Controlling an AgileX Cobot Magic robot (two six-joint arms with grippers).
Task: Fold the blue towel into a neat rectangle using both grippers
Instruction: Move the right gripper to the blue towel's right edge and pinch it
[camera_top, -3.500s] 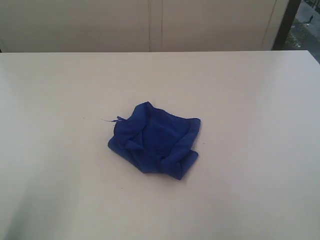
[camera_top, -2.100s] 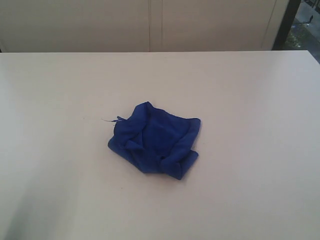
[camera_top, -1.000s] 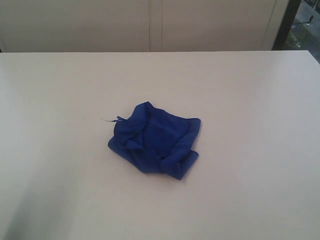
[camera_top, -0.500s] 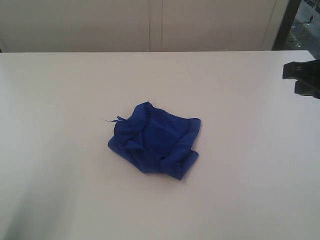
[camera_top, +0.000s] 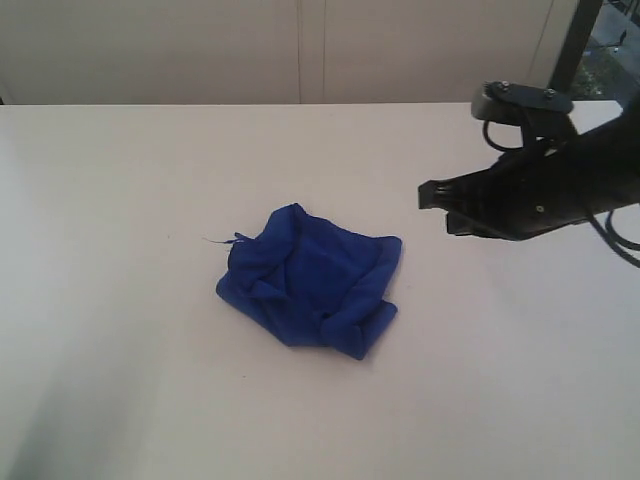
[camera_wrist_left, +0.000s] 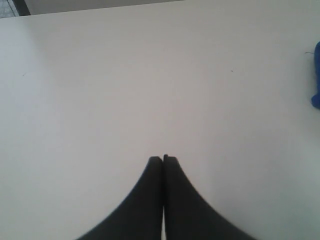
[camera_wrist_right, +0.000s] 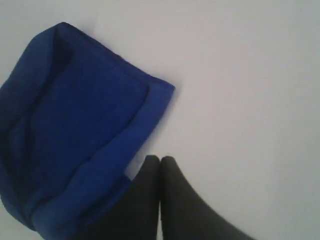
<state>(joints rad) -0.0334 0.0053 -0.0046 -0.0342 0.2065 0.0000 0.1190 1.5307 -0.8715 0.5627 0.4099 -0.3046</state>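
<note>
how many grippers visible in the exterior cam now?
1. The right gripper hangs right of the blue towel, apart from it. The left gripper is outside that view, seen only in its own wrist view.

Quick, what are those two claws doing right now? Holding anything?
Left gripper: closed, holding nothing.
Right gripper: closed, holding nothing, close to the blue towel.

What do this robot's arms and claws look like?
Both grippers are matte black. The left gripper and right gripper each end in two smooth jaws tapering to narrow tips. In the exterior view only the right arm shows: a chunky black body, a flat bracket with small pale screws on top, and thin black cables looping beside it. No markings visible.
</note>
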